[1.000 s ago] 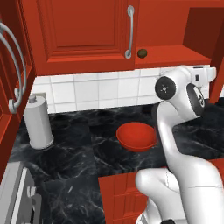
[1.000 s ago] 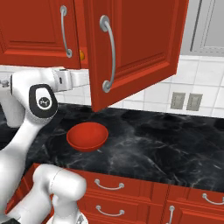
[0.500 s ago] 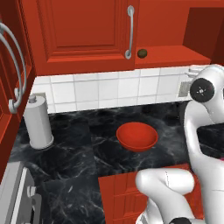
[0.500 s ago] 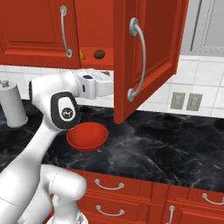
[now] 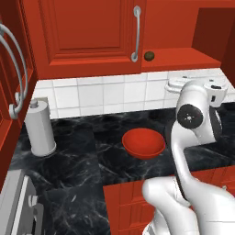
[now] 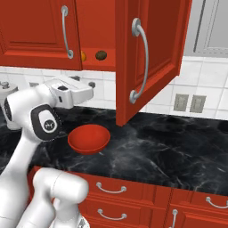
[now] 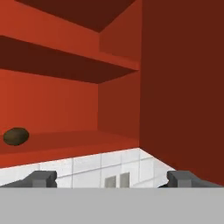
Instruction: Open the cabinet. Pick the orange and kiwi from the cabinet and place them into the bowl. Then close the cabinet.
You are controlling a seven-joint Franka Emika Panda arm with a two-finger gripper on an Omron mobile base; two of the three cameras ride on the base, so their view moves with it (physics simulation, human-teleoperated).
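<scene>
The cabinet's (image 6: 35,26) right door (image 6: 151,58) stands swung open; its left door (image 5: 87,32) is shut. On the bottom shelf lie the orange (image 6: 83,56) and, to its right, the kiwi (image 6: 101,55) (image 5: 149,56) (image 7: 16,136). The red bowl (image 5: 143,142) (image 6: 89,138) sits on the black counter below. My gripper (image 6: 90,88) (image 5: 173,85) (image 7: 113,179) hovers below the shelf, above the bowl. It is open and empty, and points up into the cabinet. The kiwi is up and to the left of the fingertips (image 7: 41,178) in the hand view.
A grey paper-towel holder (image 5: 40,128) stands at the counter's left. Another red door with silver handles (image 5: 13,69) juts in at far left. Two wall outlets (image 6: 189,102) sit on the tiles to the right. Drawers (image 6: 111,189) run below the counter's front edge.
The right cabinet door swung further open in the first half second and has stayed there since. My hand followed it right, then drew back left, clear of the door.
</scene>
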